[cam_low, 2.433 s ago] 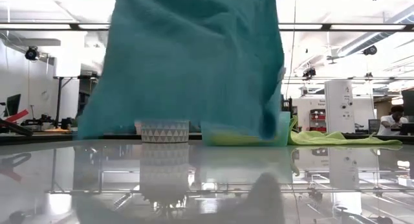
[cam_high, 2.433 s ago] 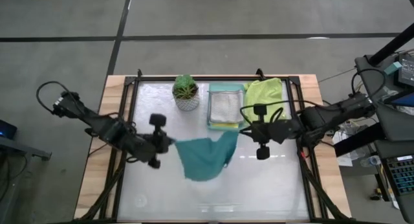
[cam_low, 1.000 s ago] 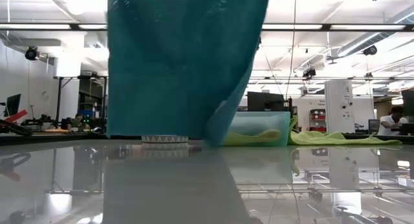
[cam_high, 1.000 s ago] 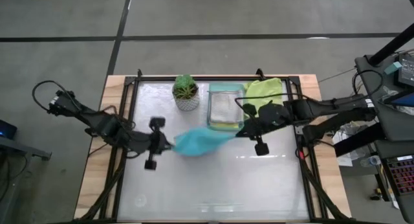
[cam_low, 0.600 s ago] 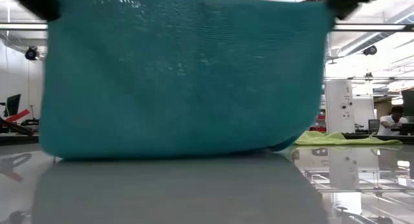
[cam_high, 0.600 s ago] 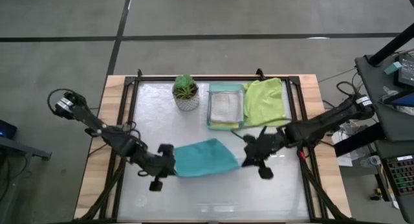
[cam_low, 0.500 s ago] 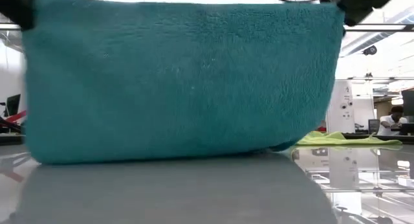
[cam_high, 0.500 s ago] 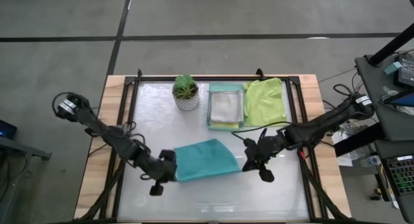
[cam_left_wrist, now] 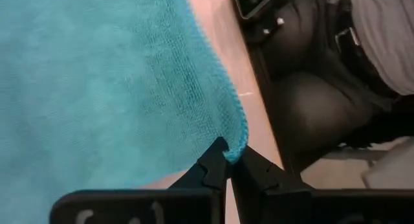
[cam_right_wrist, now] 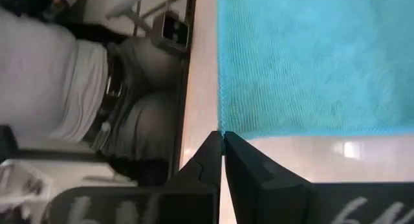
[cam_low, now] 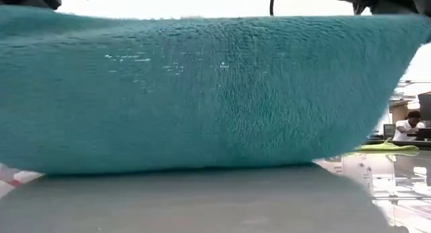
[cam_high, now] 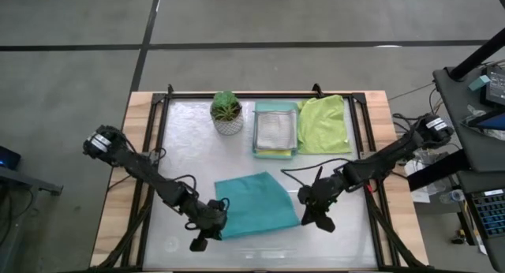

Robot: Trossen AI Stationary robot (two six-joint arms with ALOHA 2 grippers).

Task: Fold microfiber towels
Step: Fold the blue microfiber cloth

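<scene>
The teal towel and both arms filled the lower middle of the overhead frame, blocking passage there. Along the upper edge stood the potted plant, the tray and the lime green towel, side by side. The surface lay bare at centre left, in the middle band under the tray, and along the bottom edge.

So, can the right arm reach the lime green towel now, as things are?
Probably not right away. The right gripper is shut on a corner of the teal towel, near the table's front. The lime green towel lies uncovered at the back, so after letting go, the way looks free.
</scene>
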